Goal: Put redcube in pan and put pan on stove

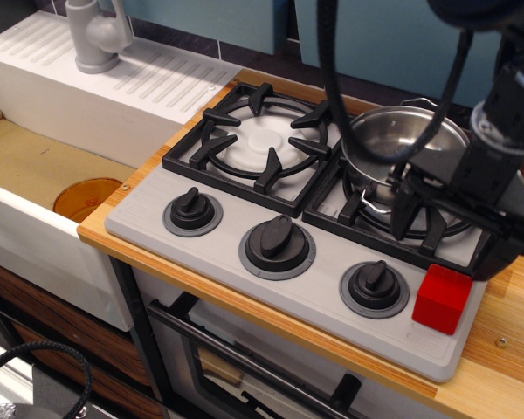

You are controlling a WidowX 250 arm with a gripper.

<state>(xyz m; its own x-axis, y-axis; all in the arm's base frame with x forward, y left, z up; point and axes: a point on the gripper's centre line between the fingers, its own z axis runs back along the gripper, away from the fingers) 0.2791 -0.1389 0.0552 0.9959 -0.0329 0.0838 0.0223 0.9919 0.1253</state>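
Observation:
The redcube [442, 299] sits on the front right corner of the light-grey stove [244, 279], right of the third knob. The shiny steel pan [393, 148] stands on the right burner grate, empty as far as I can see. My black gripper [441, 231] hangs over the front of the right burner, just behind and above the redcube. Its fingers [402, 209] are spread wide apart and hold nothing. The arm hides the pan's right side.
A white sink [44, 166] with a grey tap [96, 35] lies to the left, with an orange disc [87, 199] in its basin. Three black knobs [277, 243] line the stove's front. The left burner [260, 140] is bare. A wooden counter [506, 349] borders the stove.

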